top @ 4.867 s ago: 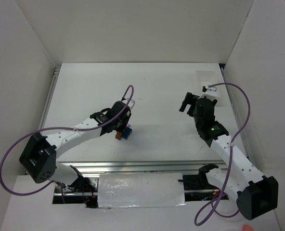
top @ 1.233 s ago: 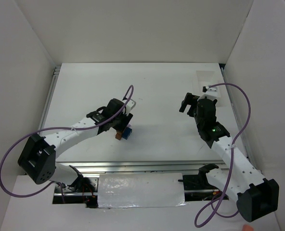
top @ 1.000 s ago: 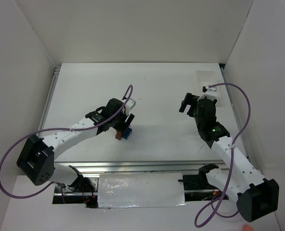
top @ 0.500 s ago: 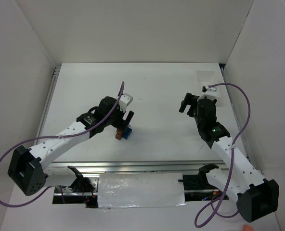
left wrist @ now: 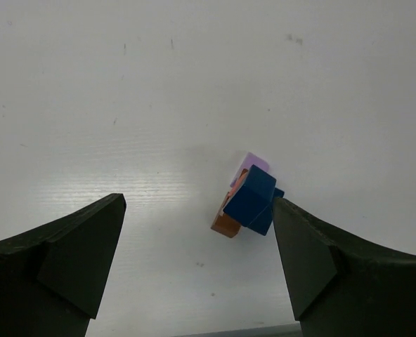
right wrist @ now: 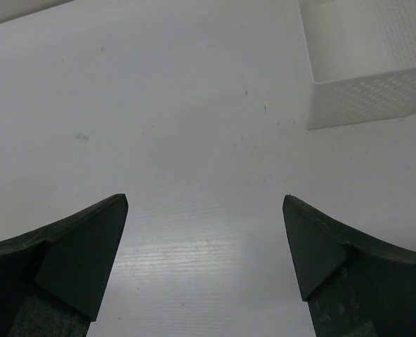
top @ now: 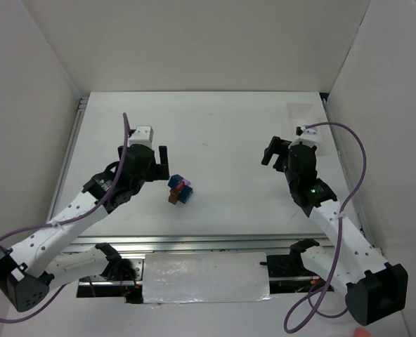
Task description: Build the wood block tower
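Observation:
The wood block tower (top: 180, 189) stands free near the middle of the table, a small leaning stack of blue, red and brown-orange blocks. In the left wrist view a blue block (left wrist: 251, 200) tops it, with a pale purple block (left wrist: 255, 162) behind and a brown-orange one (left wrist: 226, 225) at its foot. My left gripper (top: 155, 168) hangs just left of the tower, open and holding nothing. The stack shows close to the right finger of the left gripper (left wrist: 198, 200), not touching it. My right gripper (top: 273, 149) is far off to the right, open over bare table (right wrist: 205, 197).
A white rectangular basket (top: 301, 112) sits at the back right corner, and its perforated white wall (right wrist: 362, 102) shows ahead and to the right of the right gripper. White walls close in the table on the left, back and right.
My left gripper has opened and drawn back to the left and up, off the tower. The blocks stay standing where they were. The right arm has not moved.

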`<state>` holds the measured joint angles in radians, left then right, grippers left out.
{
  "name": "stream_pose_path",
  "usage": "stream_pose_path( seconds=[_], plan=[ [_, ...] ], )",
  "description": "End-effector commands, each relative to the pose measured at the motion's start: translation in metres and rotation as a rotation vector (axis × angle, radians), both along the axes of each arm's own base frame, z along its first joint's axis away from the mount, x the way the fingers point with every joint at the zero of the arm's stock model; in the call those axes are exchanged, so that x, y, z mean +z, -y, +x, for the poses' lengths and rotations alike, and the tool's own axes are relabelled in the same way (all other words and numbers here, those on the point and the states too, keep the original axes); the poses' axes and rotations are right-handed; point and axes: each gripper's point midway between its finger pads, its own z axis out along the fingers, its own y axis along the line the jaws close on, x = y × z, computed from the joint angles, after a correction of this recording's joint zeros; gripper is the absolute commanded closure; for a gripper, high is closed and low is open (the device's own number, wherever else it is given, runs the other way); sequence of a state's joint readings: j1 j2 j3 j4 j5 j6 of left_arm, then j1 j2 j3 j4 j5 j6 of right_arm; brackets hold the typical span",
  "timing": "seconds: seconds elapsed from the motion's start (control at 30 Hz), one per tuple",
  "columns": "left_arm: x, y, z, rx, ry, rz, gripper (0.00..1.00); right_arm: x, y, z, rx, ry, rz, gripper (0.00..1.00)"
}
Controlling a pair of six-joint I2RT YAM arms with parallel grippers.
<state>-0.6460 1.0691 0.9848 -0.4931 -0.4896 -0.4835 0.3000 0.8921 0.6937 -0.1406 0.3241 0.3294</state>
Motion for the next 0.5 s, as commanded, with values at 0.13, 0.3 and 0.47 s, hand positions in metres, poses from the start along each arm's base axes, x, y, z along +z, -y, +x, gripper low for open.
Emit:
stream_pose_path(
  seconds=[0.13,0.3,0.47],
  plan=[
    [0.0,-0.018,-0.015,0.14,0.014,-0.107,0.01,0.022,0.003,-0.008,-0.022,0.023,0.049,0.0],
    [0.009,-0.037,-0.019,0.264,0.04,-0.126,0.01,0.035,0.006,-0.019,-0.034,0.04,0.077,0.0],
    [0.007,-0.031,-0.019,0.19,0.059,-0.125,0.01,0.038,0.001,-0.026,0.004,0.051,0.097,0.0]
  ],
)
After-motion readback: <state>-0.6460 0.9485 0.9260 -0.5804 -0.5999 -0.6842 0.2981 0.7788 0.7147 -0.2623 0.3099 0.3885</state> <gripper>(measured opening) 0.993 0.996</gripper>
